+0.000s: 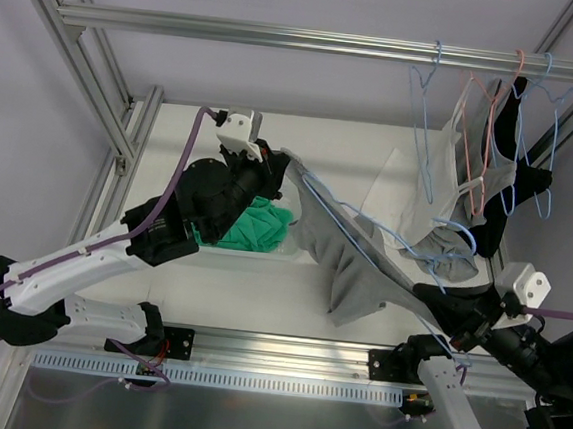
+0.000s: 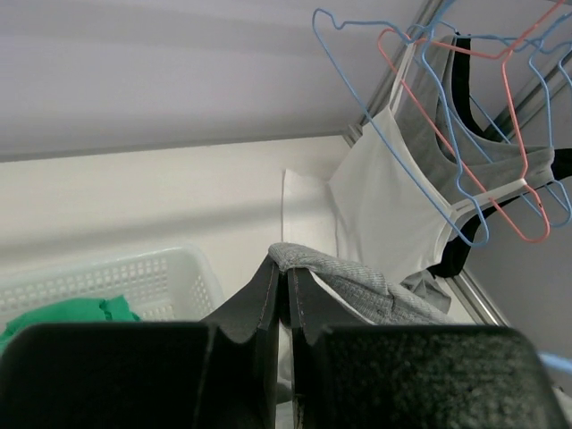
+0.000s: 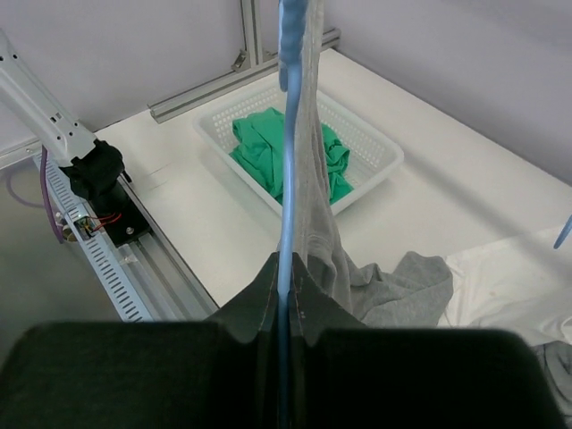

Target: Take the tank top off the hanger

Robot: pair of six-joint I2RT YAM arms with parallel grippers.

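Observation:
A grey tank top (image 1: 348, 255) is stretched in the air between my two grippers, still on a blue hanger (image 1: 339, 209). My left gripper (image 1: 276, 163) is shut on the top's upper edge, a grey fold (image 2: 357, 281) pinched at the fingertips (image 2: 286, 268). My right gripper (image 1: 435, 293) is shut on the blue hanger wire (image 3: 290, 134), which runs straight out from between the fingers (image 3: 288, 268). The grey fabric (image 3: 317, 206) hangs beside the wire and pools on the table.
A white basket (image 3: 375, 174) holding a green cloth (image 1: 258, 224) sits under the left arm. Several more hangers with white, grey and black tops (image 1: 492, 162) hang from the rail (image 1: 332, 41) at back right. A white cloth (image 1: 389, 193) lies on the table.

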